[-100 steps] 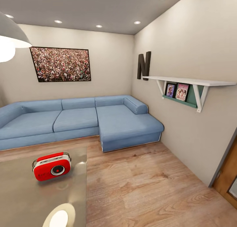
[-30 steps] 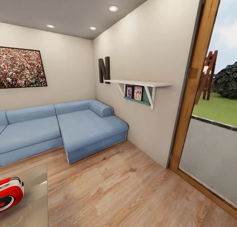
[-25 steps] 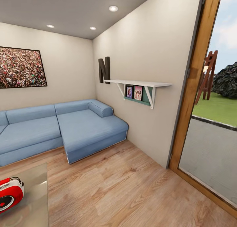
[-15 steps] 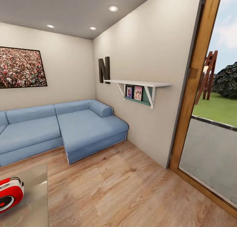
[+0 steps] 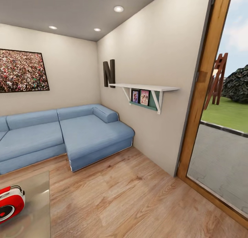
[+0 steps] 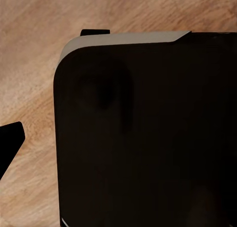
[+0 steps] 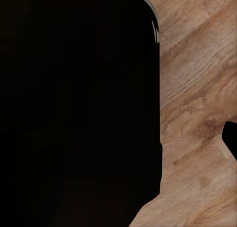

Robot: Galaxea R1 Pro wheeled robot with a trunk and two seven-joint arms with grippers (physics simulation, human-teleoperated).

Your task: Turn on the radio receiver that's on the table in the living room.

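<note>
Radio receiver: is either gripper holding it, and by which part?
No. The radio receiver sits untouched on the table; no gripper is at it.

In the left wrist view a large black body part (image 6: 148,133) with a rounded corner took up most of the frame — matte, almost featureless, with a faint darker oval shading on its face. A thin pale grey band (image 6: 123,39) ran along its edge, ending in a slanted cut at one end, and a small black tab (image 6: 96,32) stuck out just past that band. A separate black pointed piece (image 6: 10,140) showed at the frame edge. In the right wrist view a similar black rounded block (image 7: 74,108) appeared, with a sliver of grey trim (image 7: 154,24) at its corner — plus a small black shape (image 7: 231,138) at the far edge. No screws, cables or markings could be made out.
</note>
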